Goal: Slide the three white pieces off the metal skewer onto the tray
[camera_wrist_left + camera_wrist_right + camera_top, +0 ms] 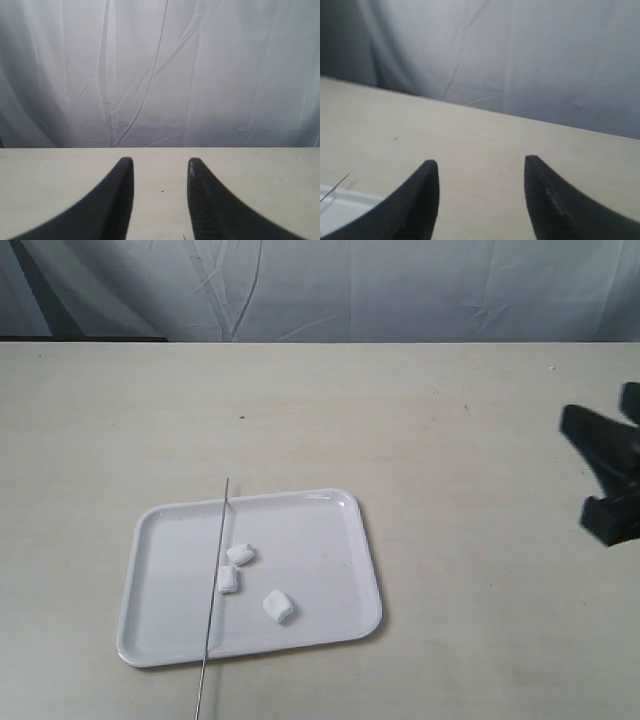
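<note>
The white tray (330, 540) lies on the table left of centre. Three white pieces rest loose on it: one (240, 555), one (228, 579) beside the skewer, and one (278, 606) further right. The thin metal skewer (214, 595) lies across the tray's left part, sticking out past both rims. My right gripper (598, 470) hangs open at the far right edge, well away from the tray; the right wrist view shows its jaws (481, 167) empty, with a tray corner (340, 205) and skewer tip (335, 187). My left gripper (161, 165) is open and empty, unseen in the exterior view.
The beige table (450, 440) stretches around the tray. A wrinkled grey cloth backdrop (320, 290) hangs behind its far edge.
</note>
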Controlling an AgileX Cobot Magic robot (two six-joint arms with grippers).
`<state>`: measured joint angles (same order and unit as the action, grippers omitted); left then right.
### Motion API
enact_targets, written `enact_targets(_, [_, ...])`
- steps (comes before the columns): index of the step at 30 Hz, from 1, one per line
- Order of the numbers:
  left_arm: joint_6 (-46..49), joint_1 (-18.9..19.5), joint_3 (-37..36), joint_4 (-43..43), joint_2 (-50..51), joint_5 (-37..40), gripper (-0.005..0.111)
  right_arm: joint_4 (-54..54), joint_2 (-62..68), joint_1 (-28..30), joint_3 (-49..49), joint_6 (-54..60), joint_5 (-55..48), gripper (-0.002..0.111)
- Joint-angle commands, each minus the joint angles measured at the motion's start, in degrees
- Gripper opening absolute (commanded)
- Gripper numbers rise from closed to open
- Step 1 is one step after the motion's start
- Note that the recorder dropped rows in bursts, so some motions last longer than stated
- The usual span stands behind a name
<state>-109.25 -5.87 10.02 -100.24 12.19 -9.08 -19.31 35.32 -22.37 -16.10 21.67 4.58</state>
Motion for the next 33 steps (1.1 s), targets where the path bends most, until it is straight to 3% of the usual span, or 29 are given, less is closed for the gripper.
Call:
enact_targets(1, [0.1,0.2,-0.3,0.3,-0.4,0.0,0.035,-5.1,-10.3,12.4,3.2,-0.9,-2.4,0.050])
enact_targets(5, [0.1,0.2,-0.3,0.3,-0.4,-2.0,0.035,-7.2,-23.0,18.2,8.2,-1.0,-2.4,0.050])
enact_targets(10, [5.6,0.2,-0.5,0.3,-0.6,-1.2,0.032,-16.1,-32.1,19.0,16.1,-1.1,-2.4,0.050])
enact_targets(13, [8.5,0.2,-0.5,0.7,-0.8,3.9,0.018,-17.0,-34.2,18.9,16.1,0.3,-6.9,0.050])
enact_targets(14, [10.7,0.2,-0.5,4.8,-0.8,6.2,0.013,-15.6,-34.3,18.9,16.1,0.9,-7.5,0.050])
enact_targets(15, [14.7,0.2,-0.5,15.6,-0.8,9.8,0.003,-15.0,-34.3,18.9,16.1,0.9,-7.3,0.050])
enact_targets(17, [28.3,0.3,-0.4,35.2,-0.8,14.7,0.000,-12.2,-34.4,19.0,16.1,1.0,-7.4,0.050])
enact_targets(18, [42.7,0.3,-0.4,49.4,-0.8,16.8,0.000,-10.6,-34.7,19.0,16.1,1.0,-7.4,0.050])
enact_targets(19, [69.2,0.3,-0.4,68.1,-0.8,18.8,0.000,-7.5,-35.3,19.0,16.1,1.8,-7.9,0.050])
enact_targets(20, [83.1,0.3,-0.4,78.3,-0.8,20.2,0.000,-6.2,-35.3,19.0,16.1,2.1,-8.4,0.050])
enact_targets(21, [103.4,0.3,-0.4,93.5,-1.1,23.9,0.000,-2.4,-35.3,19.0,16.1,2.1,-10.8,0.050])
enact_targets(23, [118.5,0.3,-0.4,104.0,-1.5,29.1,0.000,2.7,-35.3,19.4,16.1,-0.9,-16.0,0.050])
enact_targets(24, [117.9,0.3,-0.4,104.1,-1.5,29.8,0.000,4.9,-35.3,19.8,16.1,-3.3,-17.1,0.050])
enact_targets(28, [107.9,0.5,-0.9,99.4,-4.7,31.5,0.000,25.8,-35.3,22.1,16.1,-30.4,-21.3,0.050])
enact_targets(33, [105.0,6.2,-2.1,96.7,-12.2,33.2,0.000,25.9,-35.3,22.4,16.1,-30.6,-21.8,0.050])
